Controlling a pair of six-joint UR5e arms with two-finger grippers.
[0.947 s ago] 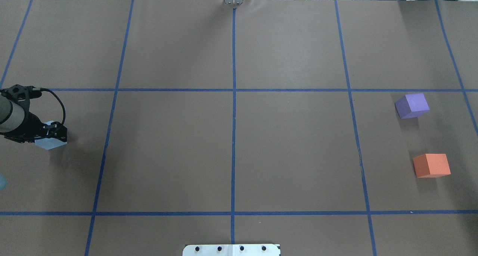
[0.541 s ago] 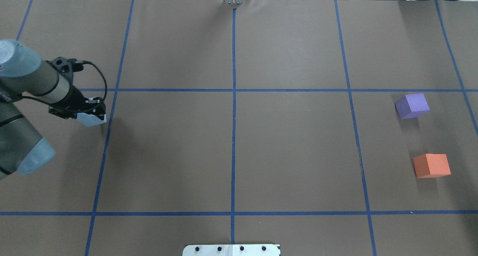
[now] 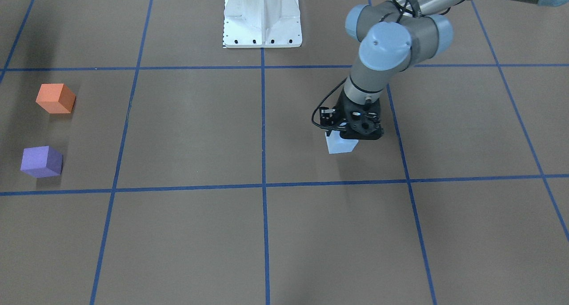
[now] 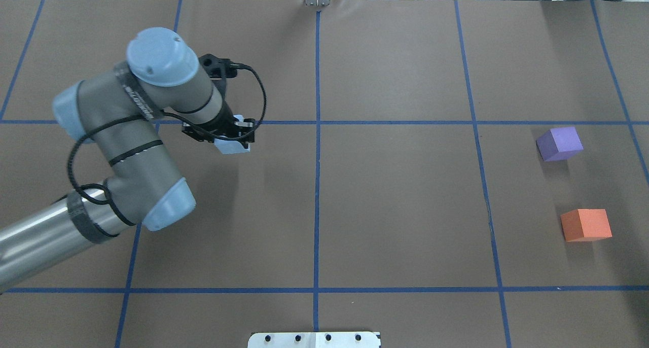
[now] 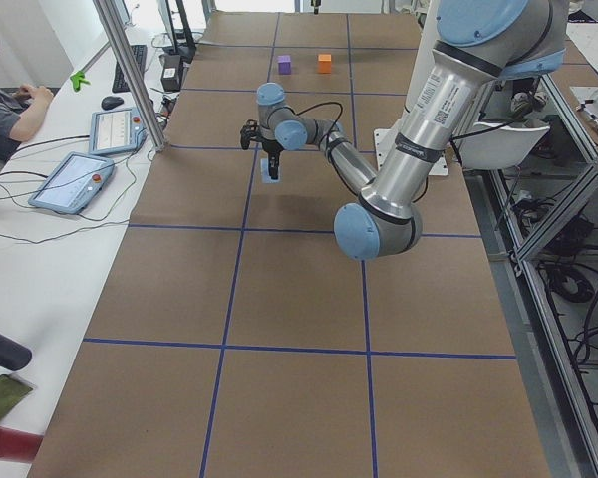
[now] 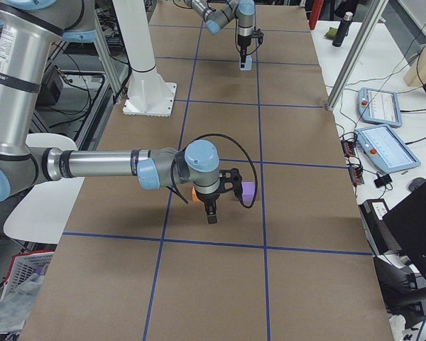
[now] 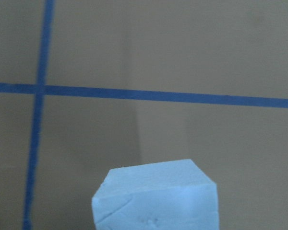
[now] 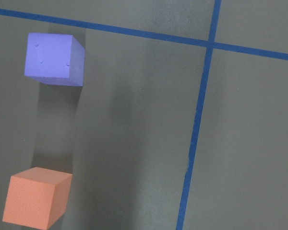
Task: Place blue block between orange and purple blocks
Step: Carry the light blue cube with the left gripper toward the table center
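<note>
My left gripper is shut on the light blue block and holds it above the table, left of the centre line. The block also shows in the front view and fills the bottom of the left wrist view. The purple block and the orange block sit apart at the far right of the table. The right wrist view shows both, purple and orange, from above. My right gripper hangs next to these two blocks; I cannot tell whether it is open or shut.
Blue tape lines divide the brown table into squares. The white robot base plate stands at the robot's edge of the table. A metal pole and tablets stand beside the table near an operator.
My left arm has swung from the table's far left edge to the right and farther away from the robot, carrying the blue block. The purple and orange blocks have not moved.
</note>
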